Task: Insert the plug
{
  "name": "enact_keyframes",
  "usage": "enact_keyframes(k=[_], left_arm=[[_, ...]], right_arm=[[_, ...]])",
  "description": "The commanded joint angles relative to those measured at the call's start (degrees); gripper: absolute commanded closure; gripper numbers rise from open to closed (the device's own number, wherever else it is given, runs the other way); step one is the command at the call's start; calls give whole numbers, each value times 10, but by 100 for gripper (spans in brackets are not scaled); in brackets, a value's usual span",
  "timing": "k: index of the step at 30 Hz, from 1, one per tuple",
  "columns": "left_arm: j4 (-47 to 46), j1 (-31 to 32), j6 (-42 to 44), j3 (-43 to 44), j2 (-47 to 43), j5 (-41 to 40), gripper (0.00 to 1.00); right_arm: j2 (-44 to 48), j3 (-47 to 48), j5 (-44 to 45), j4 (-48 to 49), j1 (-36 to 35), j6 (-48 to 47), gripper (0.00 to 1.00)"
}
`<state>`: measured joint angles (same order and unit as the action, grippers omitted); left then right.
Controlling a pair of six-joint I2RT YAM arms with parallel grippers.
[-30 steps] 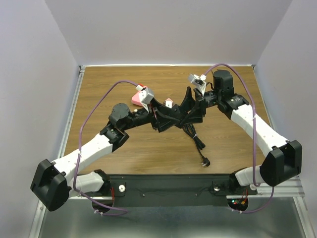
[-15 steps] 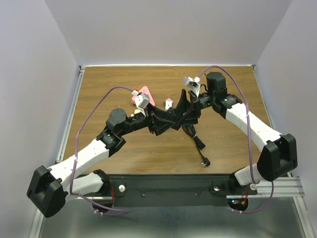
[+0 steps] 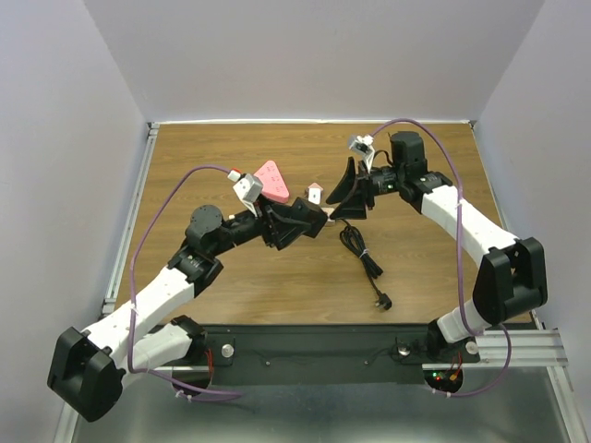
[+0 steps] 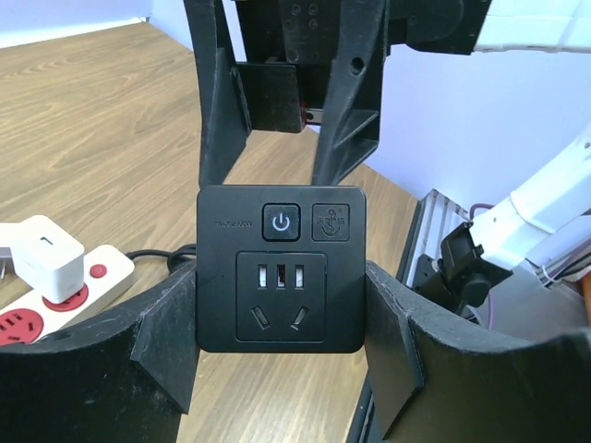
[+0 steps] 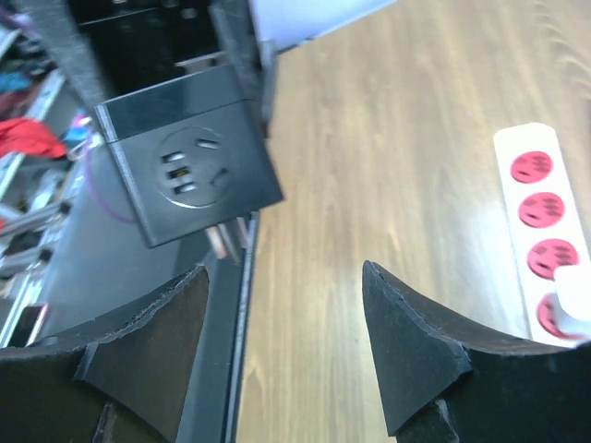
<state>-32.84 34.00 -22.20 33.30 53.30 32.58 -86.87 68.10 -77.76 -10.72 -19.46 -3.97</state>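
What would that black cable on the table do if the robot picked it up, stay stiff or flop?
Probably flop: the black cable lies in loose bends on the table, so most of it would likely dangle. It looks thin, so probably light. Its plug end seems the only rigid part, likely the surest spot to grip.

I see my right gripper (image 5: 284, 277) with jaws apart and nothing between them over the wooden table (image 5: 397, 138). A black socket block (image 5: 189, 166) hangs tilted toward the near side. A white power strip (image 5: 536, 231) with red outlets lies on the far side.
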Motion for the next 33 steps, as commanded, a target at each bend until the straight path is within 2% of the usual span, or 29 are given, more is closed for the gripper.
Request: enact_keyframes(k=[1,7,11,14,18,29,33], left_arm=[[-13,-10,7,-1,-12,-21,100],[91,-32,18,41,16,-146,100],[130,-58,-6,63,34,-212,100],[161,-69,-13,74,39,-273,100],[189,-84,-15,85,50,-341,100],[195,-162,-13,93,73,-339,100],[188,-192,-17,85,78,-308,100]], right_arm=[[4,22,79,15,5,7,27],[11,16,296,32,5,57,27],[-5,12,364,45,5,76,27],[-34,23,381,58,4,84,27],[-89,79,411,57,-12,77,27],[-305,304,475,52,-52,99,27],[-384,370,493,49,-77,102,27]])
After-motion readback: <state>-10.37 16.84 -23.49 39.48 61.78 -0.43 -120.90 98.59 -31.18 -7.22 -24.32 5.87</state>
